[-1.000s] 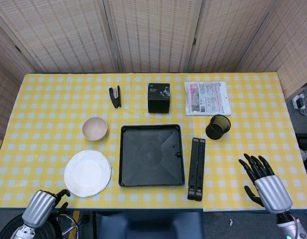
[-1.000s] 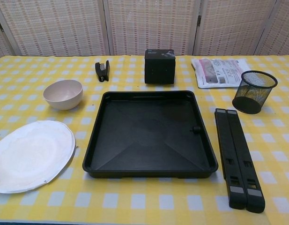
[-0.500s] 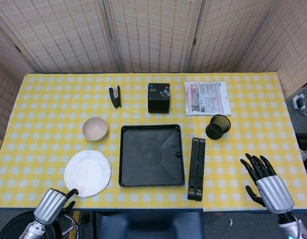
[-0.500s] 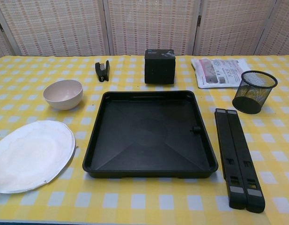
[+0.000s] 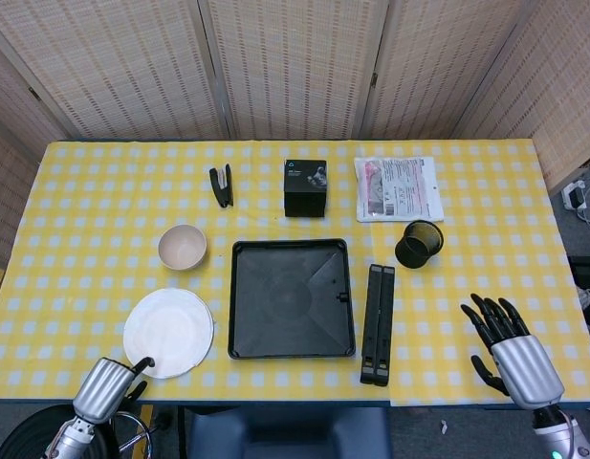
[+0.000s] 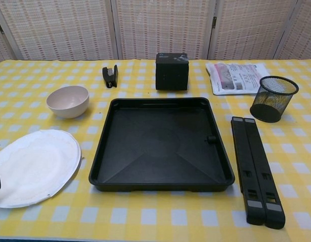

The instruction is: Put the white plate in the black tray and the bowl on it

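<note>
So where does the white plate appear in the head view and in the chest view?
Head view: white plate at lower left, left of the black tray.
Chest view: white plate at the left edge, partly cut off.
Shared landmark: the bowl just behind it.

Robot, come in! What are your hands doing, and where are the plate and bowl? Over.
Left hand at the white plate near edge, holding nothing. Right hand open, far right. Bowl on table, black tray bare. Path clear.
</note>
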`<state>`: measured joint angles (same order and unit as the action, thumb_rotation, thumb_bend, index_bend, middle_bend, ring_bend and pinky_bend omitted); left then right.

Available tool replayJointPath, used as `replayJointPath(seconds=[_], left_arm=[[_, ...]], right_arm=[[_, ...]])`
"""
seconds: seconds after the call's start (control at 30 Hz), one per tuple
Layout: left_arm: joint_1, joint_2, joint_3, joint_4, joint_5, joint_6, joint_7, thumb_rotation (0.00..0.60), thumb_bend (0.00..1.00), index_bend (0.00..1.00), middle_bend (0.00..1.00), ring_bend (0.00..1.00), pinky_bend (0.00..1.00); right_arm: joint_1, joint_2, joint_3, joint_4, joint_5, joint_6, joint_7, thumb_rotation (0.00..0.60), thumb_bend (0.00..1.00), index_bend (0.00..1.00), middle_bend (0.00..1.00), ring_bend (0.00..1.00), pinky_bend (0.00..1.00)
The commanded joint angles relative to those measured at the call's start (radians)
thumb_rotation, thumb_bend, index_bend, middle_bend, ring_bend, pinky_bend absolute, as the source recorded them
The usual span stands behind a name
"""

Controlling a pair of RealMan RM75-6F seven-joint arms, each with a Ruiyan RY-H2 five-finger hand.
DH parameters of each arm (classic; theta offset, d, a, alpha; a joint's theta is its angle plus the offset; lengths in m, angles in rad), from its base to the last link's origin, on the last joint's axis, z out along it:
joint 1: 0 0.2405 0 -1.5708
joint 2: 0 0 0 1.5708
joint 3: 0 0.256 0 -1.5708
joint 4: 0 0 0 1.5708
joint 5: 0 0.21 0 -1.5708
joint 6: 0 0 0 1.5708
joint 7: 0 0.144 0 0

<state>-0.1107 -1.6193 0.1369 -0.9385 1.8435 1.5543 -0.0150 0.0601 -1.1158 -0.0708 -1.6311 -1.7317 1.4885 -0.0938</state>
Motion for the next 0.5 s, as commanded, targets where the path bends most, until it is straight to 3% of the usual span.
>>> replayJointPath(seconds=[0.03,0.5], left_arm=[[-0.001,-0.01,-0.003,0.01,-0.012,-0.004,-0.004,0.6,0.37,0.43,1.0,1.0,1.0],[-0.009,-0.049,0.006,0.064,-0.039,-0.022,-0.008,0.6,0.38,0.44,1.0,1.0,1.0]], right_arm=[[0.0,-0.001,0.0,0.002,0.0,0.0,0.002,0.6,0.43,0.0,0.0,0.0,0.0],[0.004,-0.003,-0.004,0.006,-0.002,-0.007,0.003,0.6,0.43,0.0,0.0,0.0,0.0]])
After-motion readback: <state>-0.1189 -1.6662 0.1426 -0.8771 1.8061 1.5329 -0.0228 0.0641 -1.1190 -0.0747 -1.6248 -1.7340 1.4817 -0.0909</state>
